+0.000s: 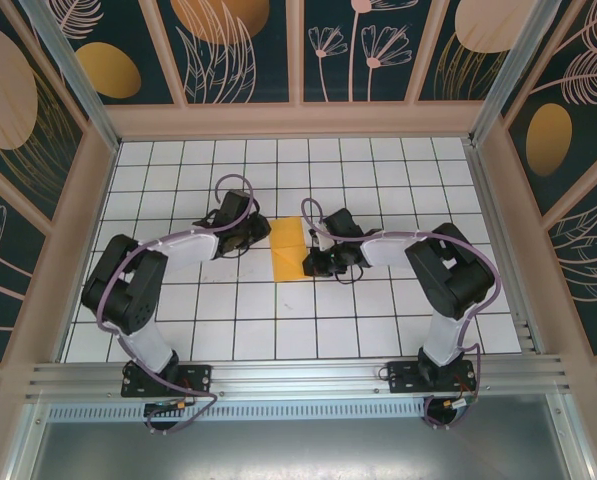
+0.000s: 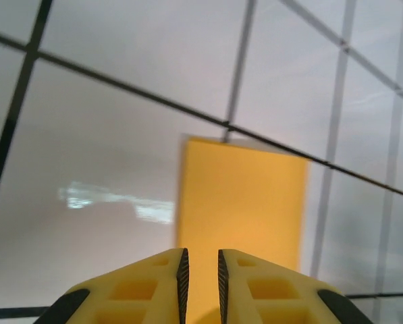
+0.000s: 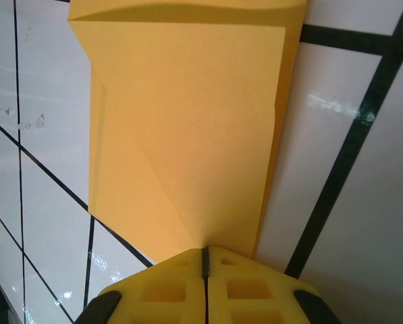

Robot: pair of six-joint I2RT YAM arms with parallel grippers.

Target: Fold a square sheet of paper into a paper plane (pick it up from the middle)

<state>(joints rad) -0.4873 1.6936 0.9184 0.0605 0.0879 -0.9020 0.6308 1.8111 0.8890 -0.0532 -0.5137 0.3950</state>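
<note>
Top external: arms bent inward beside the paper point(image 1: 287, 250); right gripper point(image 3: 204, 260) pinches its edge (left gripper point(image 2: 201, 270) slightly open).

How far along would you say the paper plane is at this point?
Done: the sheet of paper lies folded into a narrow strip, with a diagonal crease. In hand: the right gripper, shut, meets its edge; the left gripper hovers, slightly open. Left: no pointed dart yet.

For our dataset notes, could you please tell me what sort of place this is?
Probably a purpose-built robot test cell: a white grid-tiled table, leaf-patterned wall panels enclosing it, and a left arm and right arm bolted to an aluminium rail.
</note>
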